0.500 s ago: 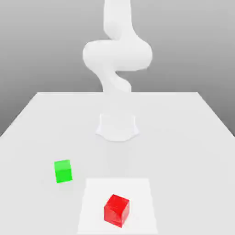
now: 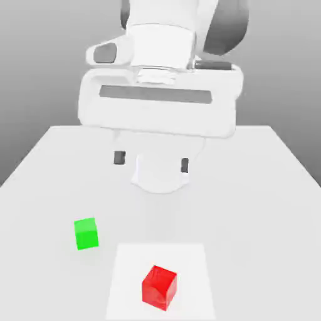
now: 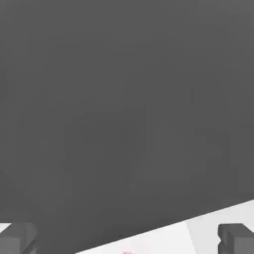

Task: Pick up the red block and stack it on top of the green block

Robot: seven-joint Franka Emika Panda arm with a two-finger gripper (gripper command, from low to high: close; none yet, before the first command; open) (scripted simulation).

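Pale and smooth, the table (image 2: pixel 251 207) spreads out in front of a plain grey backdrop that darkens toward its lower edges. My white arm (image 2: pixel 162 47) hangs over it in the exterior view, its wide hand (image 2: pixel 157 103) slightly tilted, with a dark strip running across the front. Beneath the hand, my two fingers (image 2: pixel 152 162) stand wide open, dark-tipped and well apart, with nothing between them. Lower down lies a flat, brighter white square (image 2: pixel 128 269), toward the near edge of the exterior view. On it rests the red cube (image 2: pixel 159 288), glossy and turned so that a corner faces the camera; I am not touching it. Off the square, toward the exterior view's left and farther back, the green cube (image 2: pixel 86 234) sits directly on the table, its top bare.
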